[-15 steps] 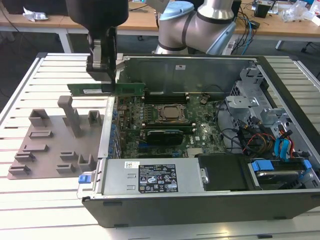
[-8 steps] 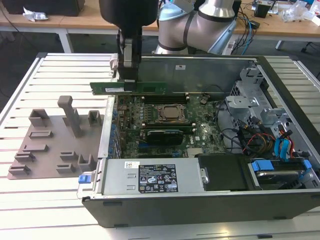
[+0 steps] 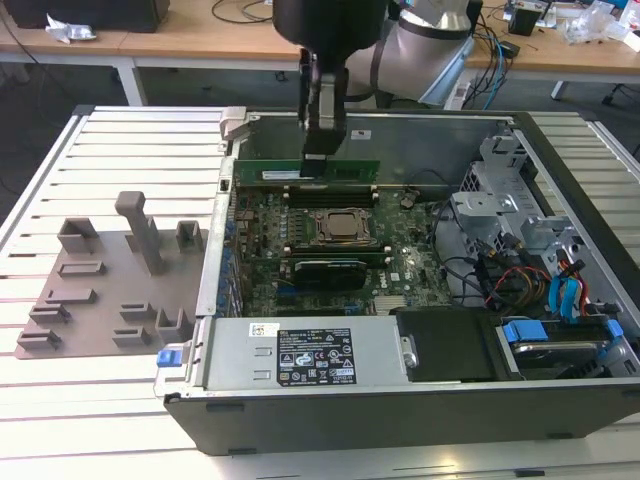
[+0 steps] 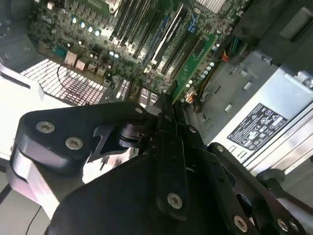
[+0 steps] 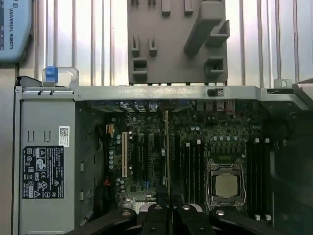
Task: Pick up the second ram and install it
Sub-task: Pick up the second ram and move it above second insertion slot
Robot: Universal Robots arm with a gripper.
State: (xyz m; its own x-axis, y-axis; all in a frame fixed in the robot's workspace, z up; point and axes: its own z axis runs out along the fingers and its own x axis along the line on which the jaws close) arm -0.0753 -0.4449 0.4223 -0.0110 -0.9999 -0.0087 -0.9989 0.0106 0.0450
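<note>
Gripper holding the second ram
Its jaws squeeze tight on this green stick, over the motherboard inside the open computer case.

Your arm runs off the exterior view's top edge. The fingers cover the middle of the second ram, and you cannot tell whether its lower edge is seated in anything.
</note>
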